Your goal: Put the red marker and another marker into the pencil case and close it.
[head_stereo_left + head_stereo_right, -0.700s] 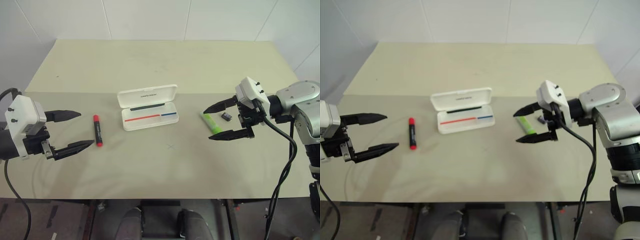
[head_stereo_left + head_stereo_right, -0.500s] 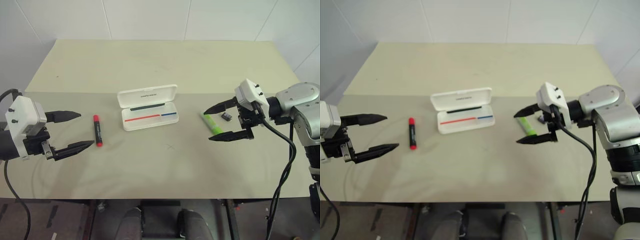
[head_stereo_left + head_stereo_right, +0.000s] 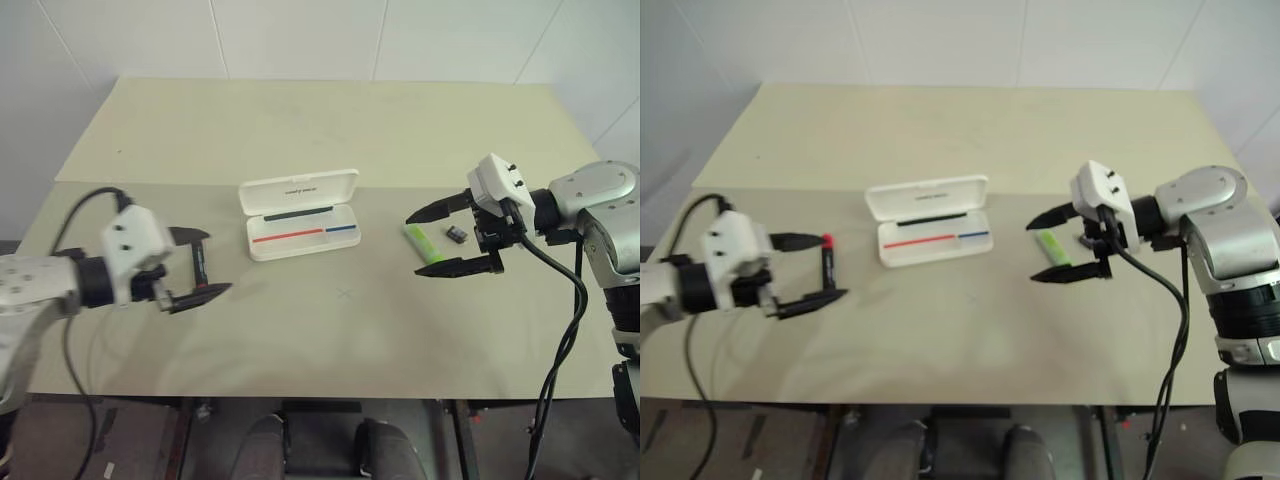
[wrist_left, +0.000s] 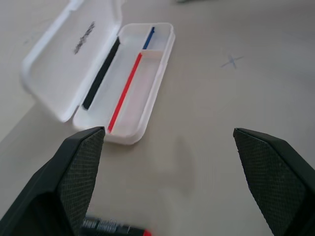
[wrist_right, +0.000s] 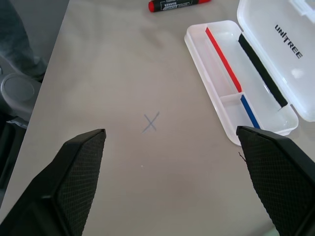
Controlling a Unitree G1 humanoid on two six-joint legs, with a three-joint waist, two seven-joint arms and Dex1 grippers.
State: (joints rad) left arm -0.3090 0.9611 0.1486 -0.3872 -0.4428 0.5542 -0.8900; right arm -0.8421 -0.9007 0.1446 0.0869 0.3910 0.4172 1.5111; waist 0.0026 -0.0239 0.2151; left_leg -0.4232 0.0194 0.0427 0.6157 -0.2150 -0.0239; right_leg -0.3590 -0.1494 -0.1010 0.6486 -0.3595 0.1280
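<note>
The red marker lies on the table left of the pencil case, which is a white box with its lid open and thin red, blue and black strips inside. My left gripper is open, with the marker below it by the left finger; whether it touches the marker I cannot tell. The marker's end shows by the left finger in the left wrist view. The lime-green highlighter lies right of the case. My right gripper hangs open by the highlighter's near end, holding nothing.
A small black clip-like object lies just right of the highlighter. A pencilled X marks the beige table in front of the case. The table's far half is bare, with a white wall behind it.
My left arm has swung in from the left edge, bringing its open fingers over the red marker. The right gripper has stayed where it was.
</note>
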